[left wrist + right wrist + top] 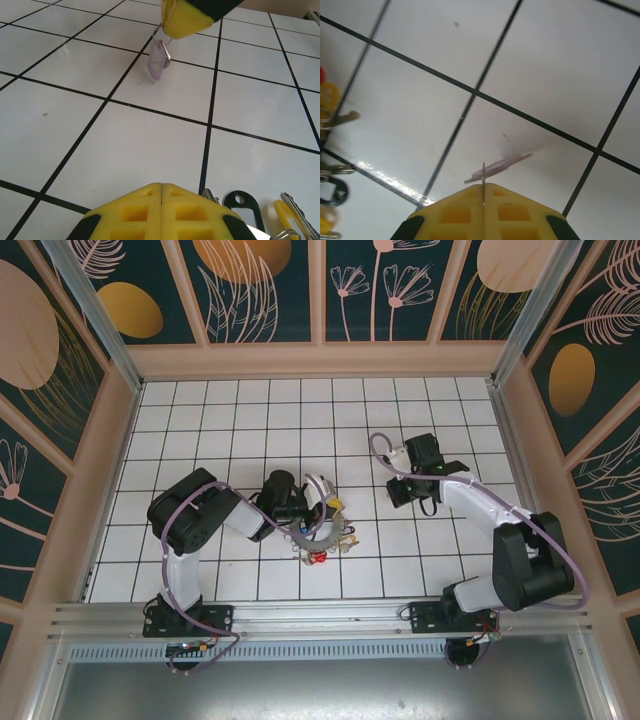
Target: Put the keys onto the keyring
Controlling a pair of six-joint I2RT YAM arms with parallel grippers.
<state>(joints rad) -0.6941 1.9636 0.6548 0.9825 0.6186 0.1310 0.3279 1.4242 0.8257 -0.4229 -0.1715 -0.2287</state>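
Progress early: right end effector (483, 186) grips lilac key tag (501, 163), well apart from keyring (303, 531); left end effector (161, 186) clenched at keyring; keys (330, 542) heaped there.

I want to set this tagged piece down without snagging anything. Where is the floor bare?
Bare: the far tile rows along the back wall, and the near tiles between the keys and the right arm's base. Crowded: around the keyring and keys at the left gripper. The right gripper, shut on the lilac tag, hangs over bare tile.
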